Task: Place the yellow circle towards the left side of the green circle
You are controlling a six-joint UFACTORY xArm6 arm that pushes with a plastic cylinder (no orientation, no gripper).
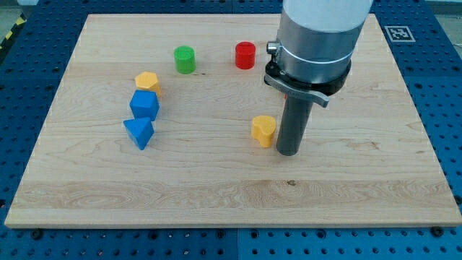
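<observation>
The yellow circle [264, 131] lies near the middle of the wooden board. My tip [289, 152] stands just to its right, close to it or touching it; I cannot tell which. The green circle [185, 59] sits toward the view's top, well up and to the left of the yellow circle. The arm's grey body hangs above the rod and hides part of the board behind it.
A red circle [245, 55] sits right of the green circle. A yellow hexagon [147, 81], a blue block [144, 105] and a blue triangle [138, 133] form a column at the view's left, below and left of the green circle. The board [231, 202] rests on a blue perforated table.
</observation>
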